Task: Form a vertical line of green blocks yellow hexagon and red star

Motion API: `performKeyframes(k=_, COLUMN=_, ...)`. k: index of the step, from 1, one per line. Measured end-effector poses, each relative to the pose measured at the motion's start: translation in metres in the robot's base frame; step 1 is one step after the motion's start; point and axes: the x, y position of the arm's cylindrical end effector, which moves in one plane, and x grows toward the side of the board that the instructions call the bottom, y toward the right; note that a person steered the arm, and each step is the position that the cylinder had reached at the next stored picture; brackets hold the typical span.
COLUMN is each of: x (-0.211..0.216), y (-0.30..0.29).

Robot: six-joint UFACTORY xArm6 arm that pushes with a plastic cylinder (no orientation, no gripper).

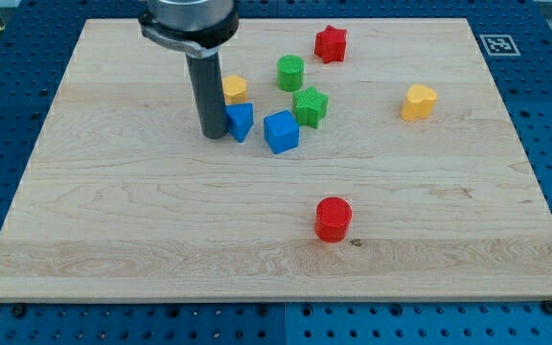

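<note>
My tip (213,133) rests on the board just left of a blue triangular block (241,122), touching or nearly touching it. The yellow hexagon (235,90) sits right behind the rod, partly hidden by it. The green cylinder (290,73) stands to the right of the hexagon. The green star (310,106) lies just below the cylinder. The red star (331,43) is near the view's top, up and right of the cylinder.
A blue cube (281,131) sits between the blue triangular block and the green star. A yellow heart-like block (418,101) lies at the right. A red cylinder (333,218) stands low in the middle. The wooden board (113,240) is edged by a blue perforated table.
</note>
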Motion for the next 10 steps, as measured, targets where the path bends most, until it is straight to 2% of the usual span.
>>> performKeyframes(k=2, x=-0.009, y=-0.021)
performKeyframes(k=3, x=-0.045, y=-0.010)
performKeyframes(k=6, x=-0.048, y=0.048)
performKeyframes(k=8, x=-0.048, y=0.048)
performKeyframes(k=10, x=-0.048, y=0.082)
